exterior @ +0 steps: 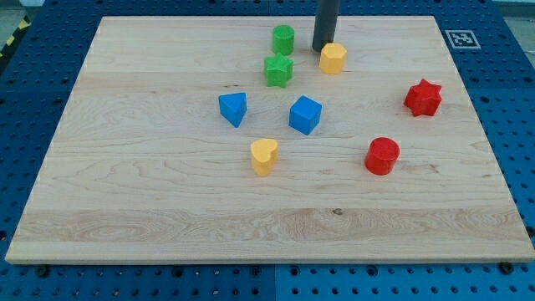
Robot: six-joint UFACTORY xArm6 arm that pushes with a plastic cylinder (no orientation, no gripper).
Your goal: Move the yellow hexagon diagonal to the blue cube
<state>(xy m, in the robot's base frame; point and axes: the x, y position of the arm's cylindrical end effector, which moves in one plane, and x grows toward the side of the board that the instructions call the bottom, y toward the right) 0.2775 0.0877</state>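
Observation:
The yellow hexagon (333,58) sits near the view's top, right of centre. The blue cube (305,114) lies below it and slightly to the left, near the board's middle. My tip (323,49) comes down from the view's top edge and ends right at the hexagon's upper left side, touching or almost touching it. The tip is well above the blue cube in the view.
A green cylinder (283,39) and a green star (278,70) stand left of the tip. A blue triangular block (234,108) lies left of the cube, a yellow heart (264,155) below it. A red star (423,98) and red cylinder (382,155) are at right. The wooden board (125,209) has blue pegboard around it.

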